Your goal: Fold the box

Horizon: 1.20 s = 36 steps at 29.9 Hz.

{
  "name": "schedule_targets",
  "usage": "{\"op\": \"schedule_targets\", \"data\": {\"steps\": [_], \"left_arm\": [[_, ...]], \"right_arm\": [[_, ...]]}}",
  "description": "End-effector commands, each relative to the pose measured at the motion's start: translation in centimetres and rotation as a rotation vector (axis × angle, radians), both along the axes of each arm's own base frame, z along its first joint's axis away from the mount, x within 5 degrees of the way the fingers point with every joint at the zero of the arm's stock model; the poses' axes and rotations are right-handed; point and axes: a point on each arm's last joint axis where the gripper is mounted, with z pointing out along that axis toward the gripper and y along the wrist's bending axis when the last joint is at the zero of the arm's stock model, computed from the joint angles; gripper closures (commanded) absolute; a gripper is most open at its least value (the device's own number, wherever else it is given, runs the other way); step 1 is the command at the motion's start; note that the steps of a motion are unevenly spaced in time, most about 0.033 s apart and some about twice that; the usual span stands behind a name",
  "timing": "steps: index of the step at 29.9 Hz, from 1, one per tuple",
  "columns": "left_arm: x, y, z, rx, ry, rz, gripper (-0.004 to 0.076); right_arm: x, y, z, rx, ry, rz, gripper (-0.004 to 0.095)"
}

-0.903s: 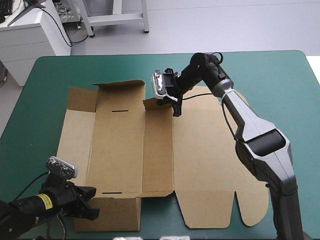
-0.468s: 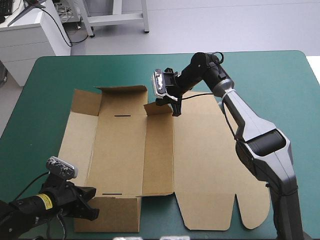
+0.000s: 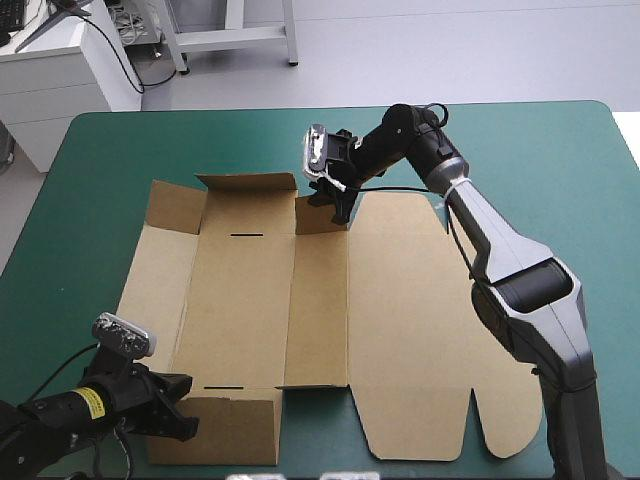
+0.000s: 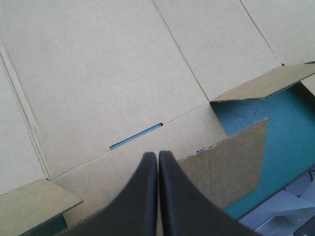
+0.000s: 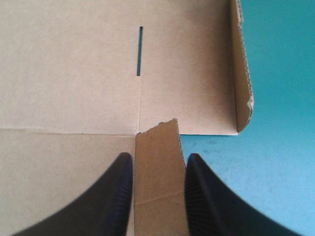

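One box [image 3: 250, 300] lies spread mid-counter [image 3: 560, 160]: our left pincer [image 4: 158, 155] sits shut beside its near wall [image 3: 220, 440]; our right pincer [image 3: 338, 210] gapes astride the far tab [image 5: 157, 147], which we should pinch squarely, near the crease, before tucking inward.

The right arm [image 3: 520, 290] rises from the lower right of the frame and stretches toward the upper middle. Its wrist [image 3: 415, 135] is bent, so the right gripper [image 3: 338, 208] points down and to the left, its black fingers [image 5: 120, 196] standing apart. The left arm [image 3: 50, 425] lies low in the lower left corner. The left gripper [image 3: 185, 425] aims toward the right, its fingers [image 4: 142, 196] pressed together in one pointed arch.
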Motion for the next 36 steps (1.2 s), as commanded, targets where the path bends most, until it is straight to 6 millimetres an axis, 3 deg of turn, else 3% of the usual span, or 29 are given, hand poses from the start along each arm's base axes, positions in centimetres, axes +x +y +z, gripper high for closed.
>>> {"op": "schedule_targets", "data": {"steps": [1,6,10,19,25,32,36], "left_arm": [[0.2,-0.2,1.3,-0.052,-0.059,0.007,0.0732],[0.3,-0.2,1.4,-0.054,-0.064,0.008,0.0732],[0.5,-0.3,1.6,-0.072,-0.093,0.016,0.0732],[0.8,-0.1,2.2,-0.063,-0.147,0.033,0.0732],[1.9,0.5,5.3,-0.007,-0.161,0.128,0.0732],[5.0,0.1,9.5,0.128,-0.174,0.158,0.0732],[7.6,-0.8,11.0,0.156,-0.168,0.172,0.0731]], "right_arm": [[-1.0,-1.5,5.9,0.150,-0.054,-0.135,0.0934],[-1.3,-2.8,7.0,0.151,-0.051,-0.144,0.0927],[-1.6,-4.8,8.9,0.209,0.009,-0.281,0.0927],[-2.1,-12.5,11.6,0.243,0.194,-0.640,0.0925],[-2.1,-16.0,12.7,0.295,0.222,-0.803,0.0925],[-3.0,-17.3,13.7,0.252,0.175,-0.899,0.0925],[-3.5,-17.7,13.7,0.230,0.180,-0.948,0.0925]]}}
